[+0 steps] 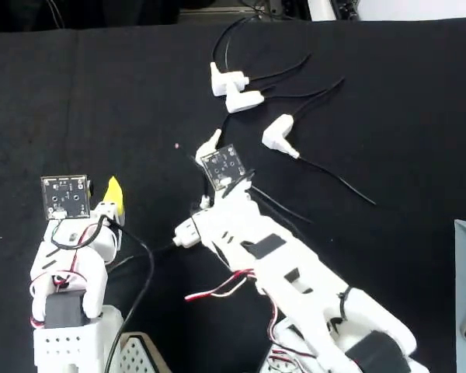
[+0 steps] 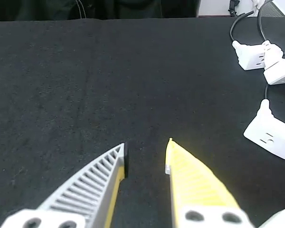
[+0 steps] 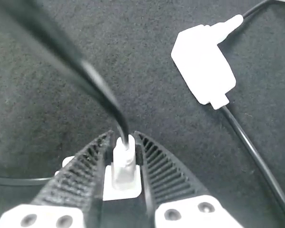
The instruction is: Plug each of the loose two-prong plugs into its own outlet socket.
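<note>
At the middle of the black surface point(image 1: 78, 93), the right tool point(image 3: 123, 135) is seen clamped on a white plug point(image 3: 122, 168) at its cord end, so the grasp is judged made. Lining the prongs up with an outlet point(image 2: 270, 137) is called for next. The left tool point(image 2: 145, 147) is held apart and empty. The prongs are hidden under the fingers, and which outlet is free cannot be told.

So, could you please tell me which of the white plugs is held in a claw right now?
The white plug clamped in the right claw, black cord rising from it; the angled outlet nearby lies on the table.
</note>
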Controlling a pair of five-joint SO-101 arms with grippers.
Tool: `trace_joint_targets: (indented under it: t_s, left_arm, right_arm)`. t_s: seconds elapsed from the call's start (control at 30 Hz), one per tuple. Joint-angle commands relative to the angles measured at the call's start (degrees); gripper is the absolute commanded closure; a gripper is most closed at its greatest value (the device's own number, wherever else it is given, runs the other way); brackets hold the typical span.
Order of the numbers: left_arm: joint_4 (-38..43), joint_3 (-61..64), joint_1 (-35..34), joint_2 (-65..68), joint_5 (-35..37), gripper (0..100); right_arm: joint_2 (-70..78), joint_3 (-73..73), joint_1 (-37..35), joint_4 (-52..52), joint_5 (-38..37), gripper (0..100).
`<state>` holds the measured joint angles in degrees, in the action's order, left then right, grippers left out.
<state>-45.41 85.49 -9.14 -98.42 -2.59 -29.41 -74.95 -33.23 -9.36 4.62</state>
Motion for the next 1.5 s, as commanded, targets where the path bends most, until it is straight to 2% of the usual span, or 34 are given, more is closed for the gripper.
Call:
trace_joint_targets:
  t_s: [0.0, 0.33, 0.47, 0.63, 0.97, 1.2, 1.37, 1.47]
  left_arm:
    - [-0.4, -3.1, 0.2, -0.4, 0.4, 85]
    - [0.1, -0.6, 8.9, -0.4, 0.1, 85]
    - [0.1, 0.0, 11.9, -0.4, 0.1, 85]
    - [-0.2, 0.0, 11.7, -0.4, 0.0, 85]
    - [-0.1, 0.7, 11.6, -0.4, 0.0, 85]
    - [0.1, 0.8, 11.6, -0.4, -0.1, 85]
    - [-0.3, 0.8, 11.6, -0.4, -4.7, 85]
    - [-0.4, 0.8, 11.6, -0.4, -5.0, 85]
  right_arm:
    - [-1.0, -1.1, -0.8, 0.2, -1.2, 98.8]
    - [1.1, -0.7, -4.0, -1.8, -2.8, 98.8]
    - [0.5, 0.5, -4.7, -3.3, 3.1, 98.8]
    - [0.8, 3.9, -4.6, -10.8, 9.1, 98.7]
    - [0.9, 4.2, -4.5, -11.3, 13.0, 98.7]
    - [0.9, 4.4, -4.8, -11.1, 11.0, 98.6]
    - [0.9, 2.4, -7.0, -11.2, 10.8, 98.6]
    - [1.0, 1.3, -8.6, -11.0, 6.8, 98.6]
